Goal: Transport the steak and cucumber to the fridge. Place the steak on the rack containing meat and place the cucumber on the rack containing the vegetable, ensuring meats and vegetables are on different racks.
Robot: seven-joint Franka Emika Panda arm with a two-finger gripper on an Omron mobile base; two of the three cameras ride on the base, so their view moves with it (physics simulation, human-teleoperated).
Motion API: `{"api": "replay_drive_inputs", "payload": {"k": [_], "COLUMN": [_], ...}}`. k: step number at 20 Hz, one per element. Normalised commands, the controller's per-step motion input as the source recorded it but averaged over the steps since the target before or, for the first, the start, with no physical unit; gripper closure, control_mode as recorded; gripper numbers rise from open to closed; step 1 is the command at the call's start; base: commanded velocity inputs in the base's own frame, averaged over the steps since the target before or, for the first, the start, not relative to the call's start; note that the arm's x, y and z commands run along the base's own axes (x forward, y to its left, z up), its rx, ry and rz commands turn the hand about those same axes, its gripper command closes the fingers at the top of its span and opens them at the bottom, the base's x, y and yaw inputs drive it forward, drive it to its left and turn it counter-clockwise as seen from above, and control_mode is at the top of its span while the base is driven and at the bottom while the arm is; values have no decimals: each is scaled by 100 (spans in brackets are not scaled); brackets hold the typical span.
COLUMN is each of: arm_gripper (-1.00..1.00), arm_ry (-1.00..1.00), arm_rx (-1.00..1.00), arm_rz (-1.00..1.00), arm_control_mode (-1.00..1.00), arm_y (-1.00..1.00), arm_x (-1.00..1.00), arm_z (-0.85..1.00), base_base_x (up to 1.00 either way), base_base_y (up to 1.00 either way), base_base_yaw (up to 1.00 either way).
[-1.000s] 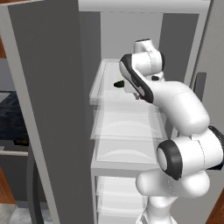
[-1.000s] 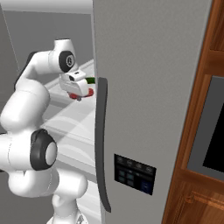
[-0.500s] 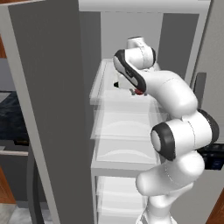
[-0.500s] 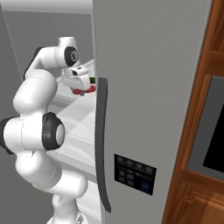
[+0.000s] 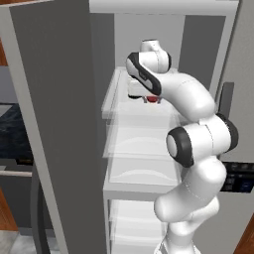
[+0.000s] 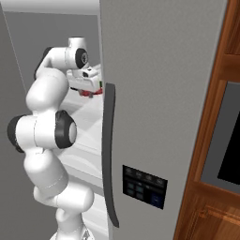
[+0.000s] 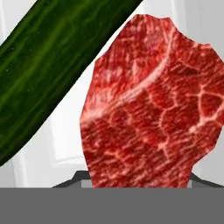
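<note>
The fingers (image 5: 152,99) gripped the steak (image 7: 151,105) (red, marbled) over a shelf (image 5: 119,106) near the top of the fridge (image 6: 154,93), the cucumber (image 7: 52,61) close beside the meat.

Marbled red steak (image 7: 151,109) close up, dark green cucumber (image 7: 48,61) slanting just beside it, open fridge (image 5: 149,149), white shelves

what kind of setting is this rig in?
Most likely a home-style kitchen, rendered. The arm reaches into an open fridge with translucent white shelves, brown wooden cabinets stand beside it, and the hand view shows a raw steak next to a cucumber.
</note>
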Motion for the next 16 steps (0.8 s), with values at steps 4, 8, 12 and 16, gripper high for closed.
{"api": "replay_drive_inputs", "payload": {"k": [4, 8, 12, 16], "arm_gripper": [-100, -100, -100, -100], "arm_ry": [-10, -10, 0, -8], "arm_rx": [5, 1, 0, 0], "arm_rz": [17, 15, 4, 0], "arm_control_mode": [-100, -100, -100, -100], "arm_y": [-1, 0, 0, 0], "arm_x": [59, 63, 27, -6], "arm_z": [-44, -49, -11, 0], "base_base_x": [0, 0, 0, 0], "base_base_y": [0, 0, 0, 0], "base_base_yaw": [0, 0, 0, 0]}}
